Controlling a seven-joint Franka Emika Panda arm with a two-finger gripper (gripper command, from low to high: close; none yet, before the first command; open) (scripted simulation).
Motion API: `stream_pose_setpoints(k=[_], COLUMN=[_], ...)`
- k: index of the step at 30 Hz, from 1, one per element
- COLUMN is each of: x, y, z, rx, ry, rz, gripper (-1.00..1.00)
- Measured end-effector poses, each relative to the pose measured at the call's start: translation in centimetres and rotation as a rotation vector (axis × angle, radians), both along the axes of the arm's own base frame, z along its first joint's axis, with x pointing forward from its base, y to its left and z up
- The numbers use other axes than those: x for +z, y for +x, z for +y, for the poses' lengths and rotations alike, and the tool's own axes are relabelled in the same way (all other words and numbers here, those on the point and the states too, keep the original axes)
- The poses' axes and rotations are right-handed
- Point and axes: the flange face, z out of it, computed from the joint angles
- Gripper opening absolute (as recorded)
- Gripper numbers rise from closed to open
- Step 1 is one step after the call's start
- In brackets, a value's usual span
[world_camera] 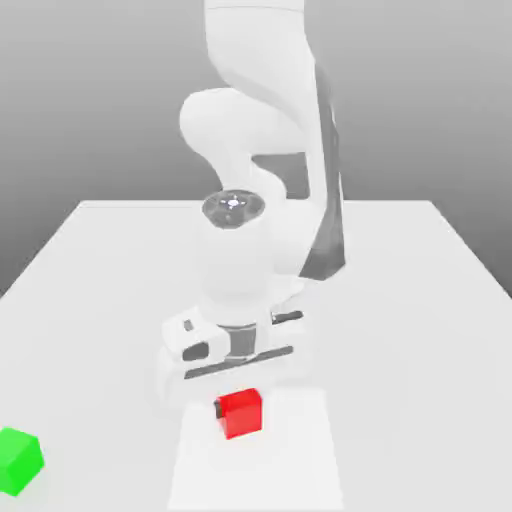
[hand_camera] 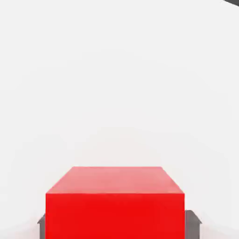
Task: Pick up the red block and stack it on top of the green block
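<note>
The red block [world_camera: 240, 413] is a small matte cube near the table's front edge, directly under the white hand. My gripper [world_camera: 240, 402] has come straight down over it and is shut on it, with a dark fingertip [world_camera: 218, 408] against the side facing the exterior view's left. In the hand view the red block [hand_camera: 114, 205] sits close up, with dark fingers [hand_camera: 41, 227] pressed against its two opposite sides. The green block [world_camera: 18, 461] rests on the table far toward the exterior view's left, well apart from the red one.
The white table [world_camera: 420, 300] stretches wide on both sides of the arm. The arm's white body [world_camera: 255, 150] rises behind the hand.
</note>
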Motion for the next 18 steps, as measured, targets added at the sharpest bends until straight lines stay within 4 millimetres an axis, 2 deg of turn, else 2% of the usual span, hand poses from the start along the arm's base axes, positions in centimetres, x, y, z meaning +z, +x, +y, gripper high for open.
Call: stream_pose_setpoints(k=[3, 9, 14, 17, 18], x=[0.3, 3.7, 6.0, 6.8, 7.1], y=[0.1, 0.5, 0.1, 1.9, 2.8], z=[0.0, -0.1, -0.1, -1.1, -2.6], rx=[0.001, 0.004, -0.001, 0.003, -0.018], ry=[0.000, -0.002, 0.000, -0.011, -0.015], rz=[-0.002, -0.008, -0.002, 0.004, 0.006], gripper=[-1.00, -1.00, -1.00, -1.00, -1.00])
